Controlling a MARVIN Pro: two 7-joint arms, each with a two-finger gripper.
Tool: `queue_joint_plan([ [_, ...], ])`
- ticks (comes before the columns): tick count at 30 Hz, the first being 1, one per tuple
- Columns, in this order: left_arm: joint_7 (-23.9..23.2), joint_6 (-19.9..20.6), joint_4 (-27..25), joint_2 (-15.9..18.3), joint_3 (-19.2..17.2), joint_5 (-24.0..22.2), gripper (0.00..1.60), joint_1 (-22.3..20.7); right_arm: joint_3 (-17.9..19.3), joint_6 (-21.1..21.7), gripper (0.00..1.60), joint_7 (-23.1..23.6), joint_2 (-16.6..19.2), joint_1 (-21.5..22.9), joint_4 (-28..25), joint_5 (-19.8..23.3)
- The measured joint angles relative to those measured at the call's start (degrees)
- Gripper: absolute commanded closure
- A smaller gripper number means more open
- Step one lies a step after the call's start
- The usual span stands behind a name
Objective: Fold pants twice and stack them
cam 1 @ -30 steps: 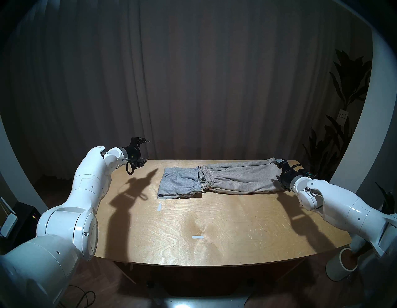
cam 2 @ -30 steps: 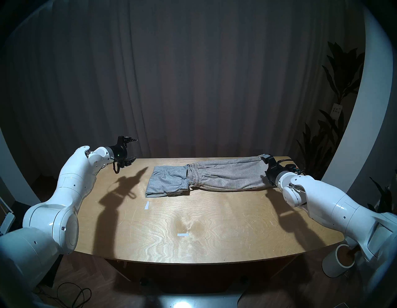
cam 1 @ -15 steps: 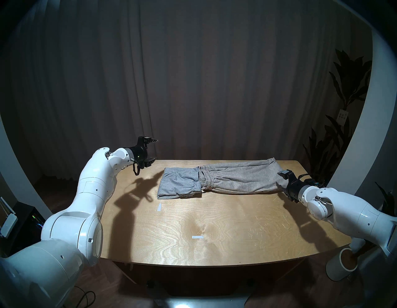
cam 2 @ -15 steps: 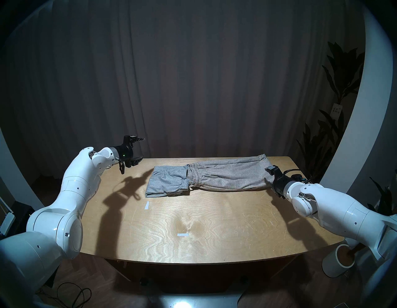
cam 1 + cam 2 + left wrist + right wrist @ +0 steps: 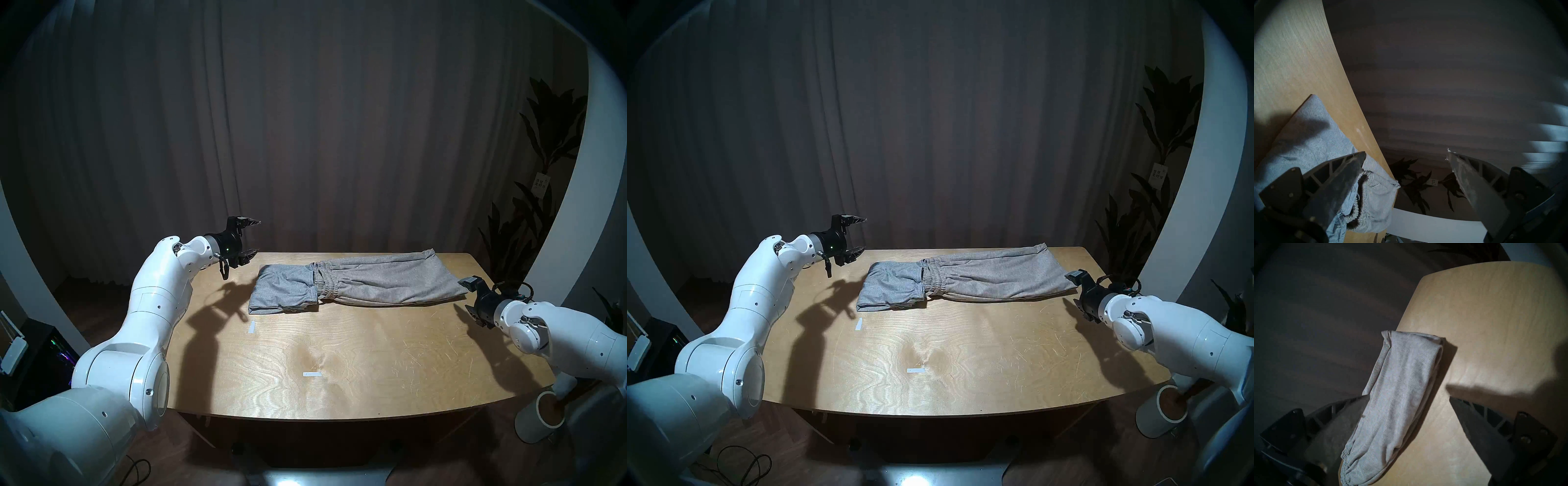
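Both tools are standing with their jaws spread wide and nothing between them. The left tool (image 5: 250, 238) is hovering above the bench (image 5: 339, 356) near its far left corner, at about ten o'clock from the bench's middle in the head view, one finger above the other, pointing toward the light grey pants (image 5: 283, 288) and not touching them. The right tool (image 5: 470, 296) is hanging at about two o'clock, just beside the right end of the beige-grey pants (image 5: 386, 281), clear of the cloth as far as the head view shows. Both pairs are lying along the far edge of the bench in one line: the light grey pair is sitting folded into a compact block at roughly eleven o'clock, and the beige-grey pair is stretching out long from twelve toward two o'clock, its gathered waistband overlapping the grey block's right edge (the two are touching there). In the left wrist view the left tool (image 5: 1406, 153) is framing the grey fabric and the puckered waistband (image 5: 1360, 200) at its lower left. In the right wrist view the right tool (image 5: 1407, 396) is looking along the beige-grey pair (image 5: 1398, 404), which is running up the frame toward twelve o'clock. Two pale tape strips (image 5: 312, 374) are lying on the bare wood nearer the robot.
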Motion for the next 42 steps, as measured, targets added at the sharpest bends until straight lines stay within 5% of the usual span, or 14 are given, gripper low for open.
queue_joint_plan([
  [21,-0.11,1.06,-6.98,-1.61,-0.73,-0.93,0.0,6.33,-0.7,0.55,0.0,4.33,6.96,-4.68,-1.84,6.41],
  [42,-0.04,-3.24,-16.97,-3.84,-1.13,-0.72,0.0,10.75,-0.22,0.41,0.0,9.73,9.77,-5.64,-4.62,13.3],
])
